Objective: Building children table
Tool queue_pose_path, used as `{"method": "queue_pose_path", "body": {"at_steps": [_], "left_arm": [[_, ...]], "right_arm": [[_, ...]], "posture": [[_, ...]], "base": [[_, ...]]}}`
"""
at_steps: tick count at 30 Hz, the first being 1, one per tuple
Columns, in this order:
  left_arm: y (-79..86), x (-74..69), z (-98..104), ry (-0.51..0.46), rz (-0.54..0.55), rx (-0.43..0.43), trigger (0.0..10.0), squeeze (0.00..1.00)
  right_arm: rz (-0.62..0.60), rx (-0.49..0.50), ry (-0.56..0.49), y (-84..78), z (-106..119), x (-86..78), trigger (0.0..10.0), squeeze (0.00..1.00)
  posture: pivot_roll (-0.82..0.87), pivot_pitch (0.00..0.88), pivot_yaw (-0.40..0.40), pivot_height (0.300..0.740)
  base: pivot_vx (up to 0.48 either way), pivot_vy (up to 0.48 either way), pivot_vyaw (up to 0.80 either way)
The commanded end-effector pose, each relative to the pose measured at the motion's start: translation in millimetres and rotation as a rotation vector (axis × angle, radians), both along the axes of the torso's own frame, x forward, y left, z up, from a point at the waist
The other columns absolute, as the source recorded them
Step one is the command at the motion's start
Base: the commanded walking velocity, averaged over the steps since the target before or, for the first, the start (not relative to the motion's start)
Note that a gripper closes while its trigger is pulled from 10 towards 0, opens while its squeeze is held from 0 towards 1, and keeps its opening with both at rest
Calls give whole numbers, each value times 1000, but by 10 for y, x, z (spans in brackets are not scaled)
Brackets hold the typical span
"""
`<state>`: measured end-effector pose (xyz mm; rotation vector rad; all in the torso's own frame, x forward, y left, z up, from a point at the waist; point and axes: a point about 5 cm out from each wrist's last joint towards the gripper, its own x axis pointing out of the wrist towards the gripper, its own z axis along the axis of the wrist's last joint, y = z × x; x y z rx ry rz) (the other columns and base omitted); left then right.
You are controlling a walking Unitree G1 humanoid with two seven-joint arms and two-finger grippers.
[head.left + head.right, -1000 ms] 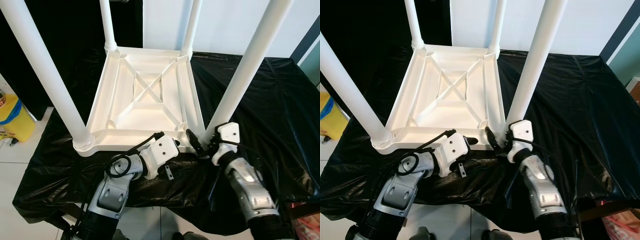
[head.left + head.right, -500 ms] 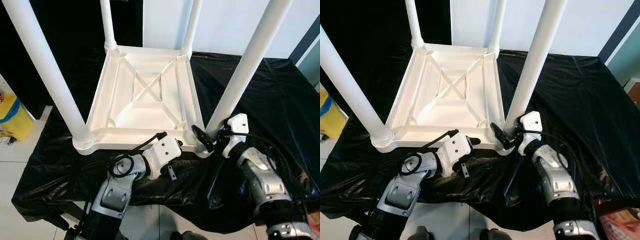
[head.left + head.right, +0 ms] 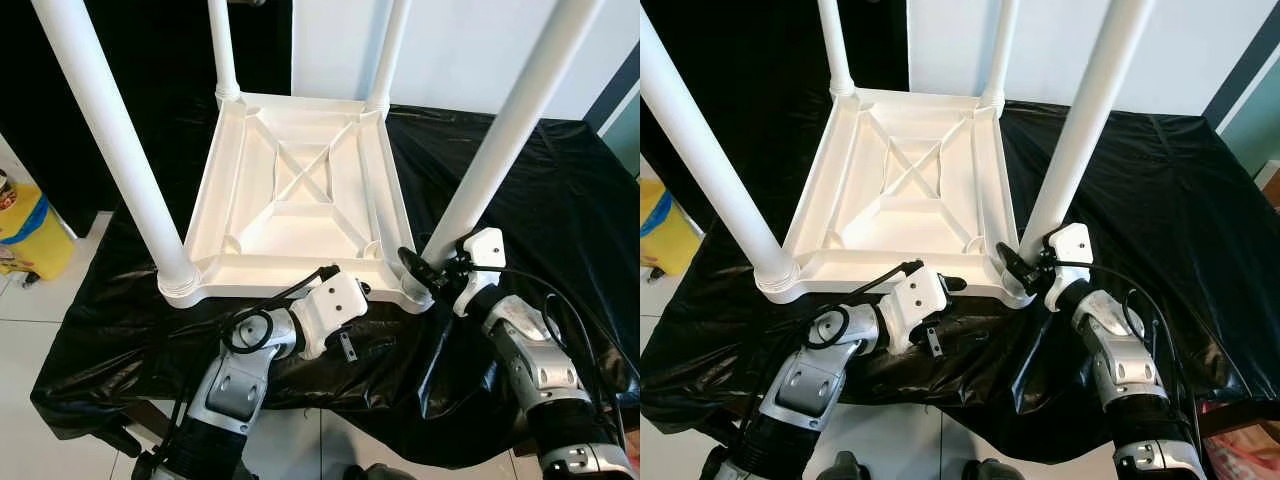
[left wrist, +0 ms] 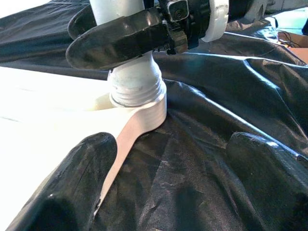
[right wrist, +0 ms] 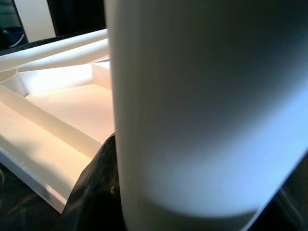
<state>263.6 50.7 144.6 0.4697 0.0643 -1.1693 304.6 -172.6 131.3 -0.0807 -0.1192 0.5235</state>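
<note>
A white plastic children's table [image 3: 300, 190] lies upside down on a black-covered worktop, its legs pointing up. My right gripper [image 3: 424, 272] is shut on the near right leg [image 3: 490, 170], just above its threaded socket [image 4: 137, 91]. One of its black fingers [image 4: 120, 38] crosses in front of that leg. My left gripper [image 4: 173, 159] is open and low at the table's near edge, pointing toward that corner. One of its fingers [image 4: 82, 168] lies over the white rim and the other over the black sheet.
The black plastic sheet [image 3: 520, 170] covers the worktop, with crumpled folds at the front. The near left leg [image 3: 115, 150] rises steeply on the left and two more legs stand at the back. A yellow and blue container [image 3: 25, 235] sits on the tiled floor at far left.
My right wrist has swung outward to the right while its fingers stayed at the leg's base. The left arm has barely moved. The camera has shifted slightly.
</note>
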Motion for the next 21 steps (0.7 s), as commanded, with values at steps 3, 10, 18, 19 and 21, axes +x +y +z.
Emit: {"method": "queue_pose_path", "body": {"at_steps": [3, 10, 18, 19, 21], "left_arm": [[-30, 65, 23, -66, 115, -28, 10000, 0], [-47, 76, 23, -68, 103, -25, 10000, 0], [-31, 89, 18, -72, 100, -25, 10000, 0], [-31, 89, 18, -72, 100, -25, 10000, 0], [-11, 98, 20, -74, 104, -22, 10000, 0]], "right_arm": [[-46, 6, 27, -10, -77, -60, 10000, 0], [-107, 42, 19, 74, -103, -94, 10000, 0], [-210, 70, 24, 114, -126, -144, 10000, 0], [-210, 70, 24, 114, -126, -144, 10000, 0], [-248, 79, 30, 127, -141, -161, 10000, 0]], "posture": [[44, 27, -86, 740], [35, 22, -84, 740], [35, 19, -83, 740], [35, 19, -83, 740], [36, 20, -81, 740]], "base": [[0, 0, 0], [0, 0, 0], [0, 0, 0], [0, 0, 0], [0, 0, 0]]}}
